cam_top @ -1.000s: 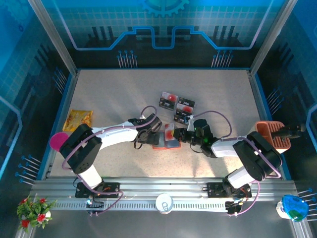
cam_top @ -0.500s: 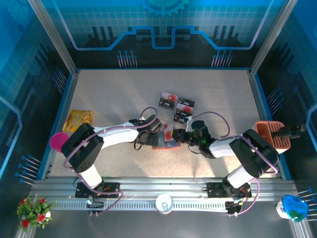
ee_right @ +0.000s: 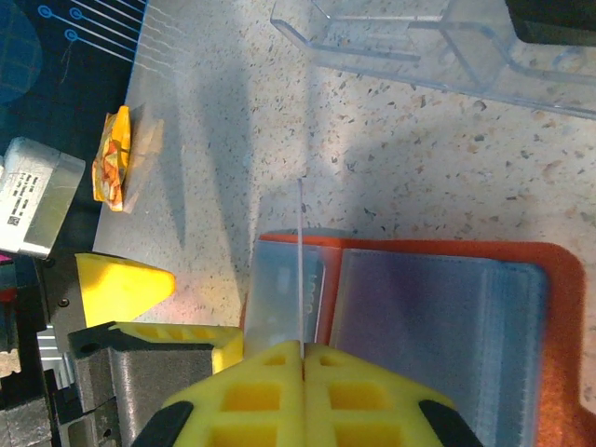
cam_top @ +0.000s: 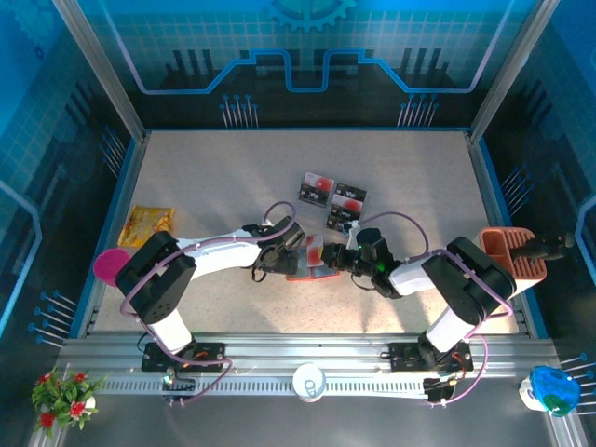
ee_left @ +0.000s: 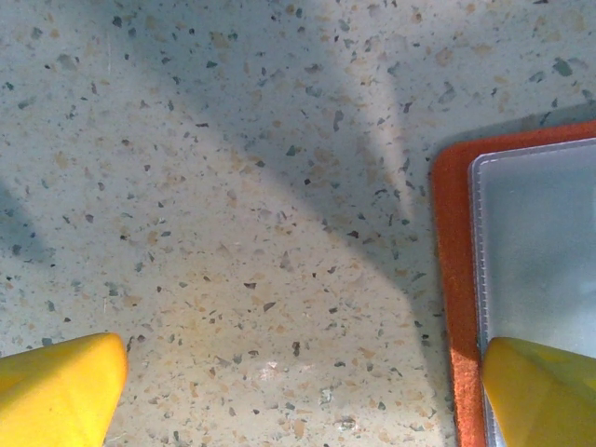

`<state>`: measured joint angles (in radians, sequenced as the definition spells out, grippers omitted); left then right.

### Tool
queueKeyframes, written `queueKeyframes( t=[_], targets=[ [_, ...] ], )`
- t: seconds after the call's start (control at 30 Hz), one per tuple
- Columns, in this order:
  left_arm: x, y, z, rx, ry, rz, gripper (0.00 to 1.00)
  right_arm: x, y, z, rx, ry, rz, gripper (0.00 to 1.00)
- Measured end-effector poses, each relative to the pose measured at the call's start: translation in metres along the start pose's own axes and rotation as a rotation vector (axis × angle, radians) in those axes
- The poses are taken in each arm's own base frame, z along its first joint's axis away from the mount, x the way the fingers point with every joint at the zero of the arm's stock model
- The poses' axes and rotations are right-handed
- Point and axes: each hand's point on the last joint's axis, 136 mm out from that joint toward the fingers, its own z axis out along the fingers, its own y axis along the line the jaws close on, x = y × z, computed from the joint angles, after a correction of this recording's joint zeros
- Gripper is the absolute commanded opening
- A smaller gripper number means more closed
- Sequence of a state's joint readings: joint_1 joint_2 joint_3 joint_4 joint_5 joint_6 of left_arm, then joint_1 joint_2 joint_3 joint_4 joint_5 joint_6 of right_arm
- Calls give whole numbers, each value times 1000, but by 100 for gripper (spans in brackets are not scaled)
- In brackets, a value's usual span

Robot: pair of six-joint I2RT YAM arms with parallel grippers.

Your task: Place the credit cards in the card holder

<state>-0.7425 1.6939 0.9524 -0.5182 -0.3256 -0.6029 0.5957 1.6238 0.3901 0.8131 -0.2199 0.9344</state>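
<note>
Right wrist: right pincer (ee_right: 301, 352) clamped, seemingly on card (ee_right: 300, 233), over card holder (ee_right: 438, 307); left pincer (ee_left: 303, 382) apart.

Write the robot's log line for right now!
left gripper open, finger over card holder edge | right gripper shut on credit card above the holder | three cards on table

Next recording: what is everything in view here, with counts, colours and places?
card holder: one, orange-red, grey-blue pockets, open, table centre
credit cards: three, dark with red-white patches, beyond holder
held card: one, seen edge-on, above holder
snack packet: one, yellow, left edge
basket: one, orange, right edge
clear stand: one, transparent, beyond holder
pink disc: one, far left
cup: one, white, front rail
left gripper: yellow-tipped, open, straddling holder's edge
right gripper: yellow-tipped, shut on held card
</note>
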Motion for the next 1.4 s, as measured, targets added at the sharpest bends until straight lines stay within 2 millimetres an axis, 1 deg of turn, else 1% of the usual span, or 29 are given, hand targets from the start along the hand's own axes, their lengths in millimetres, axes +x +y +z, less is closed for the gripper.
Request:
queueKeyframes(
  t=[0.43, 1.07, 1.4],
  targets=[
    [0, 0, 0, 0, 0, 0, 99, 3, -5, -1, 21, -11, 12, 0],
    [-1, -1, 2, 3, -4, -1, 99, 11, -4, 0, 35, 1, 8, 0],
    [-3, -4, 2, 11, -13, -4, 99, 16, -8, -5, 60, 15, 15, 0]
  ],
)
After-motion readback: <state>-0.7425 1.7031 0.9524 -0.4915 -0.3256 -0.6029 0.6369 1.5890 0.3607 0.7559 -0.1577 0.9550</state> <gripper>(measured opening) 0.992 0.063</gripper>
